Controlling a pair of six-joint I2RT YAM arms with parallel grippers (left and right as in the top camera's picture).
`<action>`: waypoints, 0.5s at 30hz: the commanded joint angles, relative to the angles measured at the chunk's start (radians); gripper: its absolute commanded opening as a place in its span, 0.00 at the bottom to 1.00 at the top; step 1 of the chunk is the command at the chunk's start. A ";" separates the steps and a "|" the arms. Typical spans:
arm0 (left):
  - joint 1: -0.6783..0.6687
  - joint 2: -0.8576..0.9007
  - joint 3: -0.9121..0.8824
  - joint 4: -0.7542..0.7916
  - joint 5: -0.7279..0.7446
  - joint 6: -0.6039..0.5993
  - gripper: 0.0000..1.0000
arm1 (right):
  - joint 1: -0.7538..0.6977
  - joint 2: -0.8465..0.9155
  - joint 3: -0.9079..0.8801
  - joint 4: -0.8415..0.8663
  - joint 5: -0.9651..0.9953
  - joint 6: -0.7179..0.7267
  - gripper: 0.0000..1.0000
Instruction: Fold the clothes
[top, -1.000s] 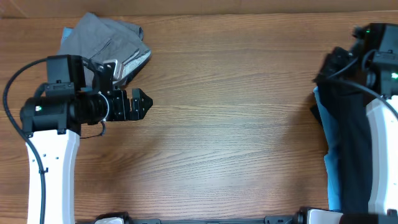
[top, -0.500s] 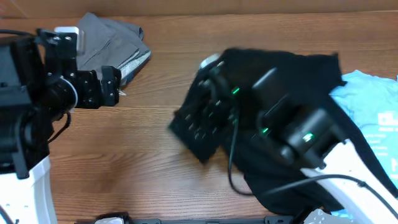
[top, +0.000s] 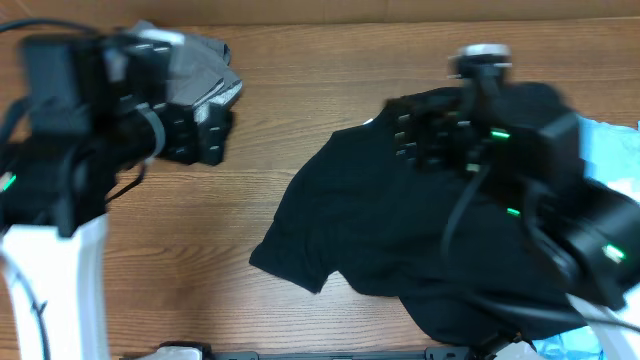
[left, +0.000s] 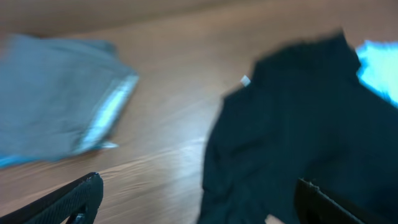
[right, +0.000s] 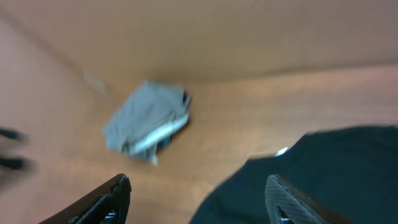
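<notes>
A large black T-shirt (top: 370, 230) lies crumpled across the middle and right of the table, its small white neck label (left: 245, 80) at its far edge. My right gripper (top: 408, 140) hovers over the shirt's far part. It (right: 199, 202) is open, with nothing between its fingers. My left gripper (top: 205, 135) hangs at the left, near a folded grey garment (top: 195, 65). It (left: 199, 202) is wide open and empty, with the black T-shirt (left: 298, 124) off to its right. A light blue T-shirt (top: 612, 150) shows at the right edge.
Bare wooden table (top: 300, 120) lies between the grey garment and the black shirt. The grey garment (right: 149, 121) sits near the far left corner. A wooden wall (right: 205, 37) runs along the table's far edge. The right arm's body covers the shirt's right side.
The right arm swept in from the right with the black T-shirt and its jaws opened, leaving the shirt on the table. The left arm shifted up.
</notes>
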 joint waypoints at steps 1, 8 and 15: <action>-0.124 0.167 -0.011 -0.014 0.005 0.082 0.98 | -0.078 -0.093 0.040 -0.013 0.022 0.073 0.72; -0.239 0.487 -0.011 0.029 -0.022 0.119 0.84 | -0.109 -0.132 0.040 -0.110 0.022 0.087 0.71; -0.288 0.751 -0.011 0.171 -0.023 0.119 0.84 | -0.109 -0.112 0.040 -0.193 0.022 0.088 0.72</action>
